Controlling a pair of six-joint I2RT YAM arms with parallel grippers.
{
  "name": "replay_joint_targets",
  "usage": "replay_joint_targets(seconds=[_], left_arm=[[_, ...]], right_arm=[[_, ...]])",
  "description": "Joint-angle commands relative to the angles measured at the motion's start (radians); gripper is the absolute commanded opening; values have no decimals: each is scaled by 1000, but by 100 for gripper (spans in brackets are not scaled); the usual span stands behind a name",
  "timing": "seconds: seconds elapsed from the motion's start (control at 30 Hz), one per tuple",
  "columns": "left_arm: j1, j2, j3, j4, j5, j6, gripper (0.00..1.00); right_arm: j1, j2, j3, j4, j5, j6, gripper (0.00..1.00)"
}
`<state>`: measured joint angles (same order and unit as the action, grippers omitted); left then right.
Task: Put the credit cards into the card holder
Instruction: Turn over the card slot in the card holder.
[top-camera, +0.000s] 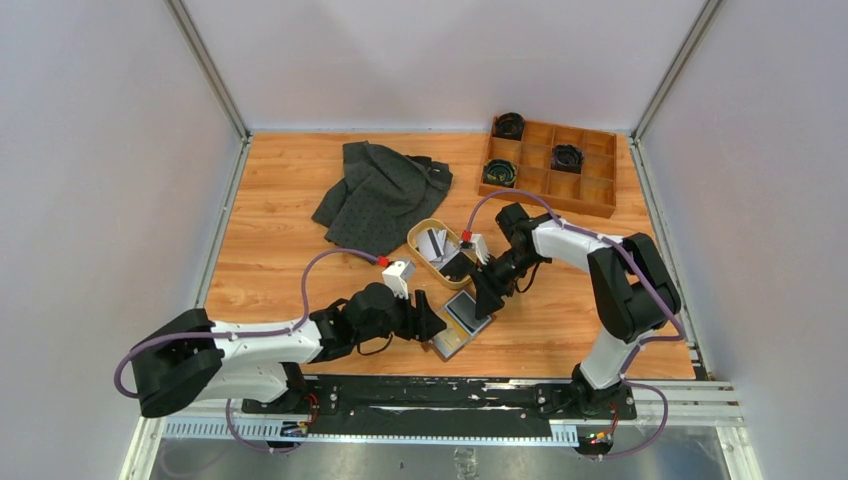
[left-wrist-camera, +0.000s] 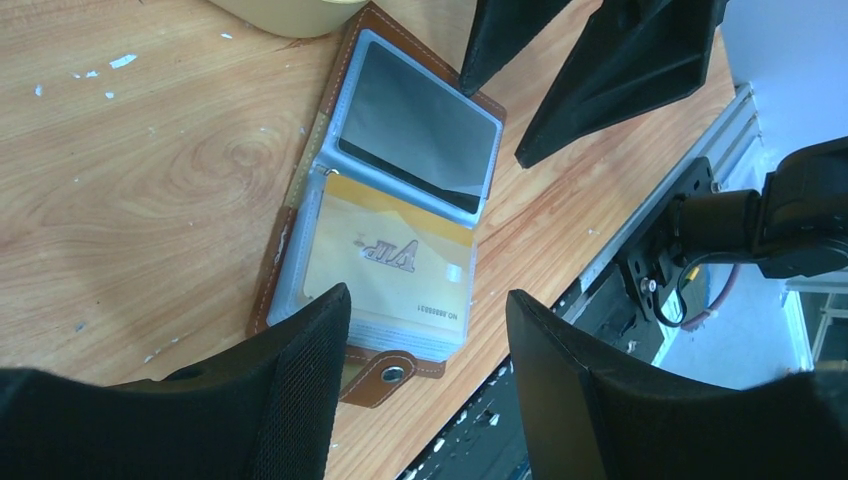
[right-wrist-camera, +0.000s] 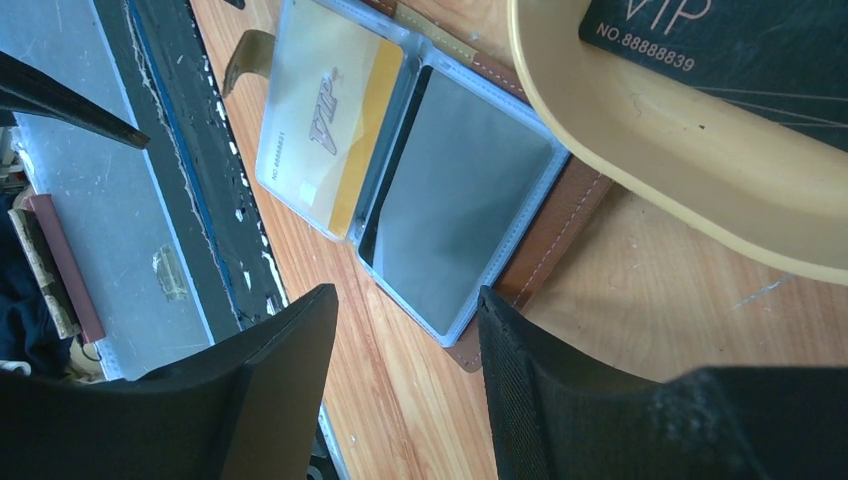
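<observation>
The brown card holder (top-camera: 459, 322) lies open on the table near the front edge. In the left wrist view its brown edge (left-wrist-camera: 283, 240) frames clear sleeves holding a dark card (left-wrist-camera: 420, 125) and a yellow VIP card (left-wrist-camera: 395, 265); the snap tab (left-wrist-camera: 385, 375) points toward me. My left gripper (top-camera: 432, 322) is open and empty just left of the holder (left-wrist-camera: 430, 330). My right gripper (top-camera: 487, 295) is open and empty over the holder's far right corner (right-wrist-camera: 405, 320). More credit cards (top-camera: 436, 243) lie in the oval tan tray, among them a black VIP card (right-wrist-camera: 740, 50).
The oval tan tray (top-camera: 417, 234) sits just behind the holder, its rim (right-wrist-camera: 650, 150) close to my right fingers. A dark cloth (top-camera: 385, 195) lies at the back left. A wooden compartment box (top-camera: 582, 188) stands at the back right. A metal rail (top-camera: 440, 395) runs along the near edge.
</observation>
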<state>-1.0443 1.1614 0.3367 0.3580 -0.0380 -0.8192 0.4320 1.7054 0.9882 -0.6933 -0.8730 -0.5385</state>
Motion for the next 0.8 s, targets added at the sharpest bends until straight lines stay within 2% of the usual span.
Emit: replay_joint_targets(seconds=[0.0, 0.23, 0.77], left_arm=[[-10, 23, 10, 32, -37, 12, 62], [-12, 90, 14, 64, -24, 2, 58], [-13, 152, 8, 90, -23, -11, 56]], right_arm=[[12, 22, 18, -34, 27, 12, 58], [13, 28, 18, -36, 27, 16, 58], [16, 11, 32, -83, -133, -10, 51]])
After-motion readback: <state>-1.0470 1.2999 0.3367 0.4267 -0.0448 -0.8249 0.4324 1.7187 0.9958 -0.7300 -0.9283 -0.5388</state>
